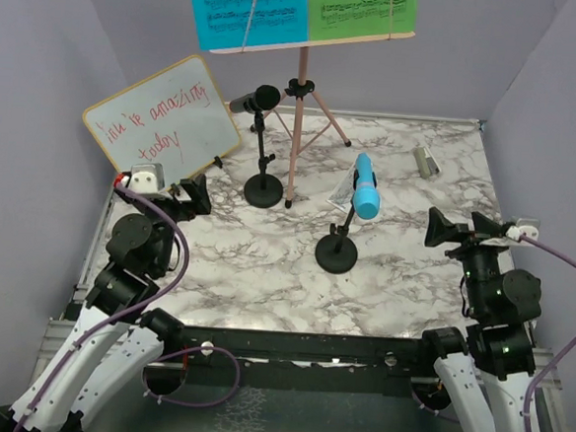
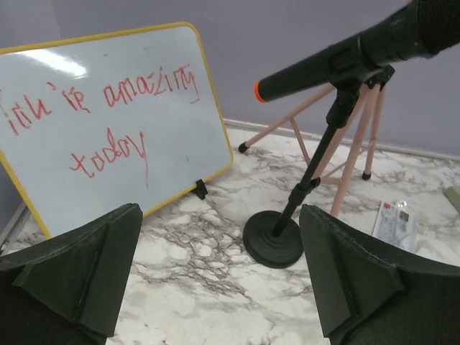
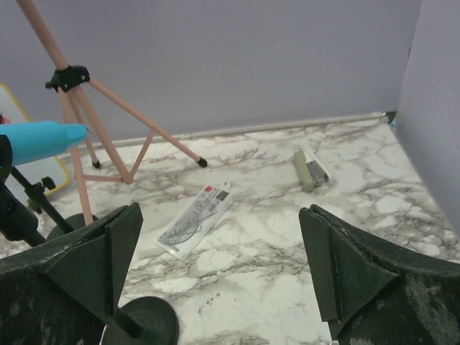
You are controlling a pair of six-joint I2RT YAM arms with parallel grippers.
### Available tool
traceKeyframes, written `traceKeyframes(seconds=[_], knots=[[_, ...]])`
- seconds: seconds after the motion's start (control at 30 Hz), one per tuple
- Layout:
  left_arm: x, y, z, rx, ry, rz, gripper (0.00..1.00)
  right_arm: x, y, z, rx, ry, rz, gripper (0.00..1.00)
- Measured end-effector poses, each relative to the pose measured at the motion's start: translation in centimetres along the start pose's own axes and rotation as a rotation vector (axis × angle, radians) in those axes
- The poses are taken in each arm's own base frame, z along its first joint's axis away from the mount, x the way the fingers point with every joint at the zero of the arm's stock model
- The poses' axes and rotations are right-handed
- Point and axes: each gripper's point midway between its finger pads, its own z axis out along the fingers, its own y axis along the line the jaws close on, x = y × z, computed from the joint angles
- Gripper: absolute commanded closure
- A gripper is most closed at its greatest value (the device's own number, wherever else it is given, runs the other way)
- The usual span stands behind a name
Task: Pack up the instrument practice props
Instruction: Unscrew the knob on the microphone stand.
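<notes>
**Props on the table, none packed yet.**

Nearest: left gripper (image 2: 219, 237) and right gripper (image 3: 219, 215), fingers spread wide, holding nothing. Just beyond, mid-table: blue mic (image 1: 366, 187) on its round-based stand (image 1: 336, 254). Further back left: black mic (image 1: 256, 99) on a second stand (image 1: 263, 191), just beside the pink tripod (image 1: 296, 128). Mics probably rigid and smooth, best pinched across the barrel. Stands likely bottom-heavy, with the thin stem the obvious hold. Tripod tall, spindly, probably tippy, best taken at the post. Up top: blue sheet (image 1: 245, 10) and green sheet (image 1: 360, 6), thin, floppy, apt to slide, best nipped at an edge. Cut off by the frame: upper part of both sheets. Mostly hidden behind paper: the tray (image 1: 360, 36). Hard to make out: the mic clips, and a flat packet (image 3: 195, 219) near the blue mic's stand. No box or bag in view.
</notes>
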Motion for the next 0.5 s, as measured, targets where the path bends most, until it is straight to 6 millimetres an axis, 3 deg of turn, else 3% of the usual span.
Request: traceKeyframes(seconds=[0.2, 0.5], knots=[[2.2, -2.5, 0.7, 0.121, 0.099, 0.035, 0.01, 3.9, 1.5, 1.8, -0.052, 0.205, 0.039, 0.0], [2.3, -5.6, -1.2, 0.307, 0.137, -0.046, 0.01, 7.4, 5.7, 1.5, -0.297, 0.327, 0.076, 0.06]])
